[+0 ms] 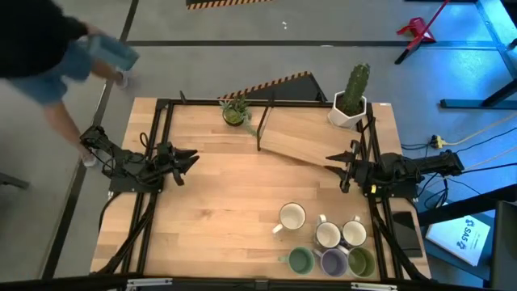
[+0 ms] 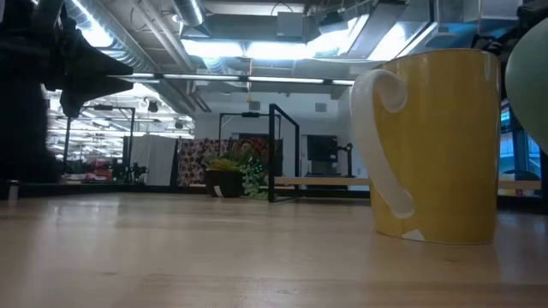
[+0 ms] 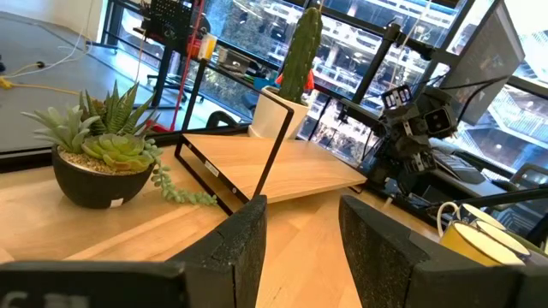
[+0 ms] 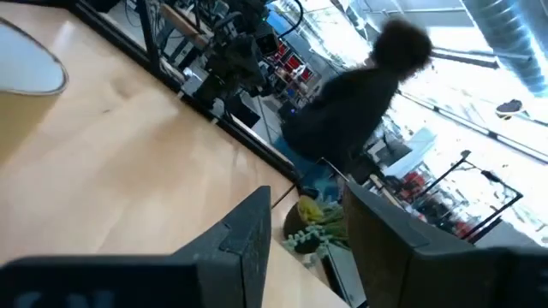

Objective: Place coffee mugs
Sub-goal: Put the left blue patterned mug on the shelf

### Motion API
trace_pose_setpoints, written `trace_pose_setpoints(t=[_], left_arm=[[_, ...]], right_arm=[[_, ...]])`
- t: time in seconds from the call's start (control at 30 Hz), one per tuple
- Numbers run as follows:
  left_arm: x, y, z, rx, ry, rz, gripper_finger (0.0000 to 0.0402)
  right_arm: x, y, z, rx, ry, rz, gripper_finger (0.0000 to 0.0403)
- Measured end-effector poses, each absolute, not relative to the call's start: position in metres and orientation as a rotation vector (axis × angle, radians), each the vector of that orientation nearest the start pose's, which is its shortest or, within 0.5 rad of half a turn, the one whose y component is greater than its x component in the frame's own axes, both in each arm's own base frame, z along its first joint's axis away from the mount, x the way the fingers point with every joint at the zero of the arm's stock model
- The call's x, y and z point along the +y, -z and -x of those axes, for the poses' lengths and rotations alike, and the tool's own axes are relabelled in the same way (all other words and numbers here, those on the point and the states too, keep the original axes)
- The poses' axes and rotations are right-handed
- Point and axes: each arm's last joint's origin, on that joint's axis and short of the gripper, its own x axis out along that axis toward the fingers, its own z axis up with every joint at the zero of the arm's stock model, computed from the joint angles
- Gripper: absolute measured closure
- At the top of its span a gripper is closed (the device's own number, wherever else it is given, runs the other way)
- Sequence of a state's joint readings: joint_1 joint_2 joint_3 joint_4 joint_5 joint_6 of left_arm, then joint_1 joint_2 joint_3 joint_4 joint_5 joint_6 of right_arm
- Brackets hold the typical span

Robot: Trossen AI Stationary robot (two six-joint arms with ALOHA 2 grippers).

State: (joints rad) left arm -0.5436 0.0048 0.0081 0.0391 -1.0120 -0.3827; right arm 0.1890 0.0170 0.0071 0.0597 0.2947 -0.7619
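Six coffee mugs (image 1: 327,242) sitting clustered at table's (image 1: 226,194) near right corner: yellow mug (image 1: 292,217) standing slightly apart, two yellow behind, two green flanking lavender mug (image 1: 334,261) in front. Left gripper (image 1: 187,158) hovering at left edge, fingers parted, holding nothing. Right gripper (image 1: 333,162) hovering at right edge beside wooden board (image 1: 303,137), fingers parted, empty.

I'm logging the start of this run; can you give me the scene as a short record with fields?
mugs: six mugs clustered at the near right of the table, none held
mug colours: three yellow, two green, one lavender
shelf: wooden shelf at the far side, nothing on it
plants: small succulent and cactus at the far edge
left gripper: at the left side, jaws open, empty
right gripper: at the right side, jaws open, empty
person: beyond the far left corner
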Motion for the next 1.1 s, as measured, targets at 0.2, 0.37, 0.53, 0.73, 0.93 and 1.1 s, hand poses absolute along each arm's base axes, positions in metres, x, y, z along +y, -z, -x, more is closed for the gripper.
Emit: trace_pose_setpoints(t=[0.2,0.37,0.53,0.73,0.93,1.1], left_arm=[[-0.022,-0.169,-0.084,-0.120,-0.457,0.406,0.0259],[-0.022,-0.169,-0.084,-0.120,-0.457,0.406,0.0259],[-0.022,-0.169,-0.084,-0.120,-0.457,0.405,0.0259],[-0.023,-0.170,-0.085,-0.132,-0.449,0.424,0.0259],[-0.021,-0.173,-0.084,-0.167,-0.491,0.470,0.0259],[-0.022,-0.176,-0.084,-0.216,-0.446,0.600,0.0259]], right_arm=[[0.011,-0.171,-0.097,-0.020,0.099,0.684,0.0267],[0.012,-0.182,-0.096,-0.162,0.052,0.447,0.0267],[0.012,-0.194,-0.093,-0.295,0.058,0.264,0.0267],[0.009,-0.225,-0.080,-0.563,0.094,0.143,0.0267],[0.007,-0.271,-0.061,-0.725,0.073,0.127,0.0267],[0.006,-0.315,-0.048,-0.818,0.050,0.190,0.0267]])
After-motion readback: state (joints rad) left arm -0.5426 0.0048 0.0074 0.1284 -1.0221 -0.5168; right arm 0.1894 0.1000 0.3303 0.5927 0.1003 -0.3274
